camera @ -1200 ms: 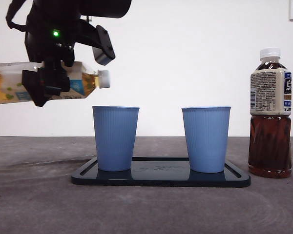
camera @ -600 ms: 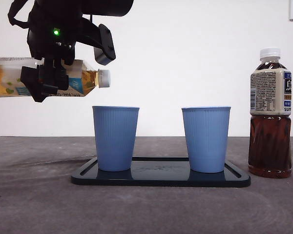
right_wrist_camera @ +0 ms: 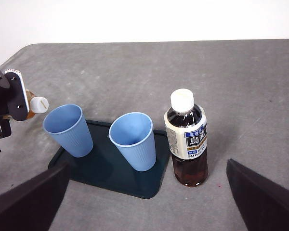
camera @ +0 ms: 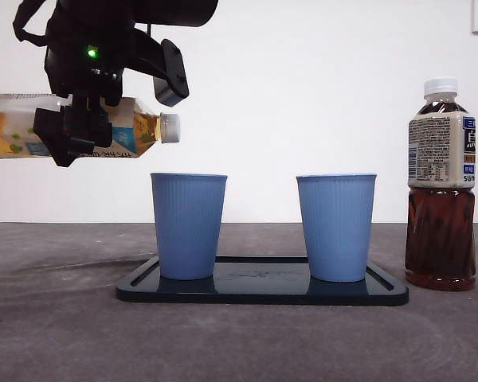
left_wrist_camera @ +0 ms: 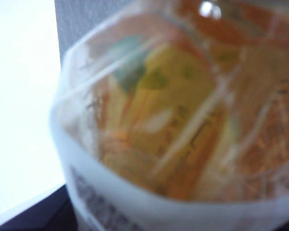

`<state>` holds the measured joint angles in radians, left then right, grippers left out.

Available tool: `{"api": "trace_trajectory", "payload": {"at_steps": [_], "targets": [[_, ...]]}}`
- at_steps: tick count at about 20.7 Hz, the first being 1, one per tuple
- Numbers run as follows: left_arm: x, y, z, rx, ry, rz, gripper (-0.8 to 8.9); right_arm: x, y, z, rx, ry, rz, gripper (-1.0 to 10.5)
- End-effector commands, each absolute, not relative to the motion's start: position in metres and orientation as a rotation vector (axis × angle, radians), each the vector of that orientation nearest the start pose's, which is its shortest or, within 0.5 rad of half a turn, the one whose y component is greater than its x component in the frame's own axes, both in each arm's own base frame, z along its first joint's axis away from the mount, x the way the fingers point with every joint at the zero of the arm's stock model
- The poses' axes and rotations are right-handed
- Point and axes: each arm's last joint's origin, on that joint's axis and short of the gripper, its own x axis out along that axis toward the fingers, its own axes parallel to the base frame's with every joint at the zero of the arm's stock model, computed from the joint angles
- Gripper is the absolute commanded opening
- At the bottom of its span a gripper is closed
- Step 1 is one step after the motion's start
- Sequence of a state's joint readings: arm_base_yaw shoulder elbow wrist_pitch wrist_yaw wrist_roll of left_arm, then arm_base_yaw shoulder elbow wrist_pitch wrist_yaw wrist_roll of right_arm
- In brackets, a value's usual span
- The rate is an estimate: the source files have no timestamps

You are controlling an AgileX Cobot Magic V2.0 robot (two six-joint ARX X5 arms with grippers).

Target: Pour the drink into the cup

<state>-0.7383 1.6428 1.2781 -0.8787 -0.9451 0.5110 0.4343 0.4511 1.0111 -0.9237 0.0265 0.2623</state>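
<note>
My left gripper (camera: 72, 135) is shut on a clear bottle of yellow drink (camera: 137, 131), holding it level in the air with its white cap (camera: 169, 128) on. The cap points toward the left blue cup (camera: 188, 227) and sits just above and left of its rim. In the left wrist view the bottle (left_wrist_camera: 173, 130) fills the picture, blurred. A second blue cup (camera: 335, 228) stands to the right on the same dark tray (camera: 263, 292). My right gripper (right_wrist_camera: 145, 166) is open, high above the table, looking down on both cups (right_wrist_camera: 67, 130) (right_wrist_camera: 132, 139).
A capped bottle of dark tea (camera: 440, 191) stands upright on the grey table just right of the tray, also in the right wrist view (right_wrist_camera: 186, 139). The tray (right_wrist_camera: 106, 168) lies mid-table with grey tabletop all round it.
Over the last second the bottle's base end rose, so the bottle went from slightly tilted to level. The cap stayed in about the same spot. Cups and tea bottle did not move.
</note>
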Motion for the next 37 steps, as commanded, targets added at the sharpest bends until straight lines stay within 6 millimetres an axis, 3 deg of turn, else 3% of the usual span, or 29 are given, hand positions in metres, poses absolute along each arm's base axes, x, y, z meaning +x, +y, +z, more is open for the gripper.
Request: {"api": "trace_trajectory", "payload": {"at_steps": [1,5,9,18,25,29,37], "targets": [[0.252,-0.203,0.263,1.41,0.853,-0.009,2.4,0.043,0.019,0.371,0.169,0.382,0.365,5.2],[0.252,-0.204,0.263,1.389,0.846,0.0,2.4,0.043,0.019,0.371,0.169,0.383,0.365,5.2],[0.25,-0.202,0.27,1.218,0.81,0.068,2.4,0.043,0.019,0.37,0.168,0.386,0.365,5.2],[0.231,-0.176,0.322,0.494,0.715,0.002,2.4,0.043,0.019,0.37,0.167,0.39,0.364,5.2],[0.226,-0.156,0.356,0.193,0.546,-0.029,2.39,0.043,0.019,0.37,0.167,0.389,0.365,5.2],[0.224,-0.151,0.338,0.109,0.492,-0.047,2.38,0.043,0.019,0.37,0.167,0.388,0.365,5.2],[0.222,-0.137,0.272,-0.053,0.391,-0.078,2.38,0.043,0.019,0.371,0.119,0.372,0.375,5.2]]}}
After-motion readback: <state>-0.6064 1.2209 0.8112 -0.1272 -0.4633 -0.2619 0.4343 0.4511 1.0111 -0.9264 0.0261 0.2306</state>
